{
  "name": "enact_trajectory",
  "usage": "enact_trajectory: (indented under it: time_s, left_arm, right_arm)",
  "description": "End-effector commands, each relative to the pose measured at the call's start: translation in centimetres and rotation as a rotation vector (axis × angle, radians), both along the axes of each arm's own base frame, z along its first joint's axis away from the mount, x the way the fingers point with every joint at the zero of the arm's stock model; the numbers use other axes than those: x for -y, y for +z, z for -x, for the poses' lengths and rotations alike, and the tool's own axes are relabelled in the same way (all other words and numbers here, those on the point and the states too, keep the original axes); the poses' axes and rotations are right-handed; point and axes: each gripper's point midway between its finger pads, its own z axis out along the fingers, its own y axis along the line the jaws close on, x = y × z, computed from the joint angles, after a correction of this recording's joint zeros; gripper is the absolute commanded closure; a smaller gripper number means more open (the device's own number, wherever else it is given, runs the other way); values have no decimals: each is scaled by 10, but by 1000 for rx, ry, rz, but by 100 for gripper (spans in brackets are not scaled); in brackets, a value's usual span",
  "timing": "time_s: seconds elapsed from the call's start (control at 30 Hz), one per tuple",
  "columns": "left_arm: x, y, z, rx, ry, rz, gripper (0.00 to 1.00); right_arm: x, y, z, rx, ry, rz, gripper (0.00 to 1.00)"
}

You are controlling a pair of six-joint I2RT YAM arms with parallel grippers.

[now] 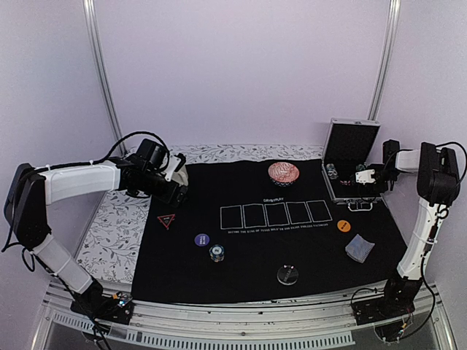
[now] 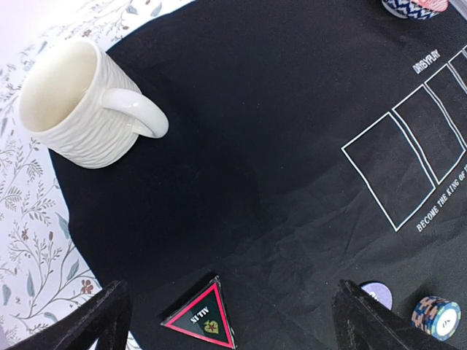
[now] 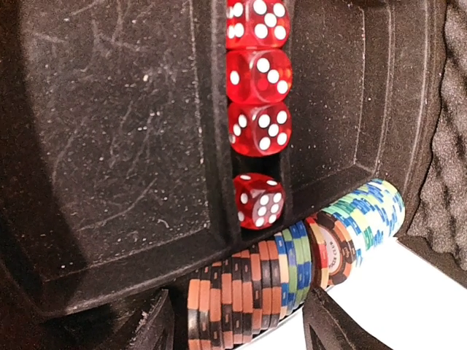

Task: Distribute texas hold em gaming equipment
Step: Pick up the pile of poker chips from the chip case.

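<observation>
My left gripper [image 1: 178,192] [image 2: 237,332] hangs open above the black mat, and the red-edged black triangle [image 2: 201,319] [image 1: 166,220] lies flat between its fingers. A purple disc [image 1: 202,239], a striped chip stack [image 1: 216,252] [image 2: 436,315], a clear disc [image 1: 287,275], an orange disc [image 1: 344,225] and grey-blue cards [image 1: 358,248] lie on the mat. My right gripper [image 1: 363,178] [image 3: 237,328] is down in the open case [image 1: 349,157]. Its fingers sit against both ends of a batch of orange, blue and green poker chips [image 3: 248,292] standing on edge in the case's slot.
A cream mug [image 2: 76,102] stands at the mat's far left corner, just beyond my left gripper. A red patterned bowl [image 1: 283,172] sits at the mat's far edge. Several red dice [image 3: 259,127] fill a slot in the case. Five card outlines [image 1: 276,214] cross the mat's middle.
</observation>
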Motion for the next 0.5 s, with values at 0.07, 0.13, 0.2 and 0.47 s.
enact_trajectory:
  time_s: [0.07,0.13,0.2,0.47]
  left_arm:
    - [-3,-2,-4,-16,4,-5,2]
    - [-3,-3,-4,-17,5,-8,2]
    - [-3,-4,-4,-18,4,-10,2]
    - [-3,-4,-4,-21,2,-9,2]
  right_arm:
    - [-8,-51,16,-156,23,-13,38]
    - [-10,-56,16,-170,19,-19,38]
    - [-10,-60,15,-179,11,-15,37]
    - [-5,-64,26,-214,-19,-8,47]
